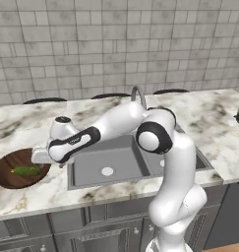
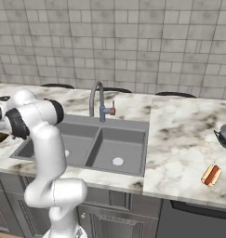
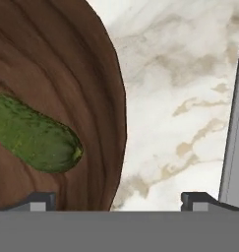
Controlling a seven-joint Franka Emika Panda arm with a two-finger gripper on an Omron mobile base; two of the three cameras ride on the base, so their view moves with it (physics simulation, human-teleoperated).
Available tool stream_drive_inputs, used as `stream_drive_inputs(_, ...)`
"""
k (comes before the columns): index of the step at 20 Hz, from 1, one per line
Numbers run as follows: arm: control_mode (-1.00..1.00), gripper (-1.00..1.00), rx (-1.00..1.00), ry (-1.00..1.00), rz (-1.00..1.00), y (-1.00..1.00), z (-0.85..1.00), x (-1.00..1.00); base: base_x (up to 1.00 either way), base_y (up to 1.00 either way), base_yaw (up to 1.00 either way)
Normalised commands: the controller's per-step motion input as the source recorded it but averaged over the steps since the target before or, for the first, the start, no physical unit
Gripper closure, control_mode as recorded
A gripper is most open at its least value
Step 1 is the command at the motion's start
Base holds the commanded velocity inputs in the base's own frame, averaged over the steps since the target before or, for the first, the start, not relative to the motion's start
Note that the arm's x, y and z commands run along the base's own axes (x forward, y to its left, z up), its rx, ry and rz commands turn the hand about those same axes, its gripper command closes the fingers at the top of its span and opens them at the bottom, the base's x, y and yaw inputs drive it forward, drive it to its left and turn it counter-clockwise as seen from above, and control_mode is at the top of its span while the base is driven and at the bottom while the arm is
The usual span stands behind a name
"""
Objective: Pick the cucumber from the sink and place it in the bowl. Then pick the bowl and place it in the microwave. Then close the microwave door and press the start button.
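The cucumber (image 1: 26, 171) (image 3: 35, 138), green and stubby, lies inside the dark brown wooden bowl (image 1: 5, 173) (image 3: 67, 64) on the marble counter left of the sink (image 1: 116, 162) (image 2: 86, 139). My gripper (image 1: 42, 161) (image 3: 118, 199) hangs open just over the bowl's right rim, with nothing between its fingertips (image 3: 42, 201). One tip is above the bowl's inside and the other above the counter beside the sink's edge (image 3: 234, 123). Both basins of the sink look bare.
A curved faucet (image 1: 139, 96) (image 2: 96, 97) rises behind the sink. On the counter to the right lie a hot dog (image 2: 211, 175) and a dark pan (image 2: 224, 135). Cabinet fronts run below the counter edge.
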Motion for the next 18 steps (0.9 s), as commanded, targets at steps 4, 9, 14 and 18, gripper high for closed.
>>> stream_drive_inputs(4, -1.00, -1.00, 0.00, 0.00, -0.11, 0.06, -0.27, 0.30, 0.00, 0.00, 0.00)
stream_drive_inputs(9, -1.00, -1.00, 0.00, 0.00, -0.10, 0.10, -0.07, 0.12, 0.00, 0.00, 0.00)
stream_drive_inputs(14, -1.00, -1.00, 0.00, 0.01, -0.09, 0.21, 0.00, 0.00, 0.00, 0.00, 0.00)
stream_drive_inputs(18, -1.00, -1.00, 0.01, 0.03, -0.07, 0.12, -0.08, 0.00, 0.00, 0.00, 0.00)
